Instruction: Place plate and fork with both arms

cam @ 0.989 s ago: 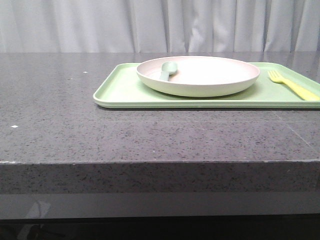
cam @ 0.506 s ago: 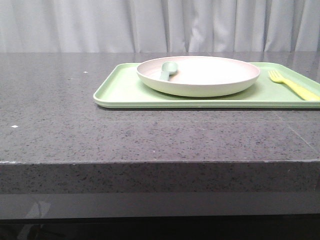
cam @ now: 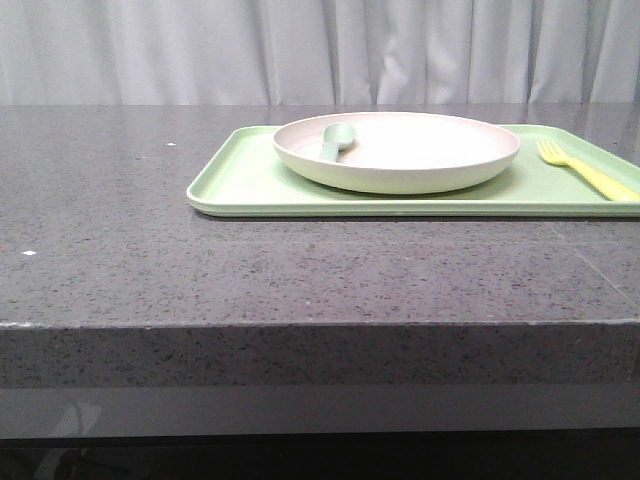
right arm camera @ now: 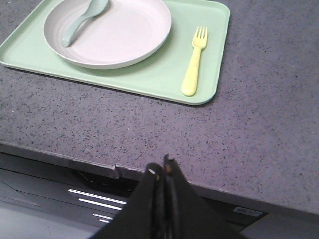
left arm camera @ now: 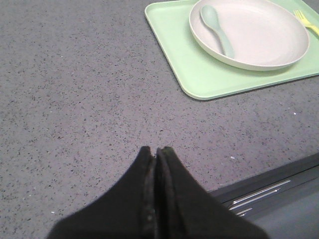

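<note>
A: Jaws on both arms clenched, nothing held: left gripper point(left arm camera: 155, 149) over bare worktop point(left arm camera: 75, 99), right gripper point(right arm camera: 162, 172) hanging by the worktop's near edge

B: Task things?

A: plate point(cam: 400, 150) sits on the green tray point(cam: 240, 185), spoon point(left arm camera: 215, 27) lying inside it. fork point(right arm camera: 193, 62) flat on the tray just beside the plate, on the right arm's side, not touching it

B: So nothing started, I'd judge. Tips?

A: Open both first. Right takes the fork across the middle of the handle, coming straight down since it lies flat. Left pinches the plate's raised rim on its own side, clear of the spoon, and lifts level so the spoon doesn't slide
</note>
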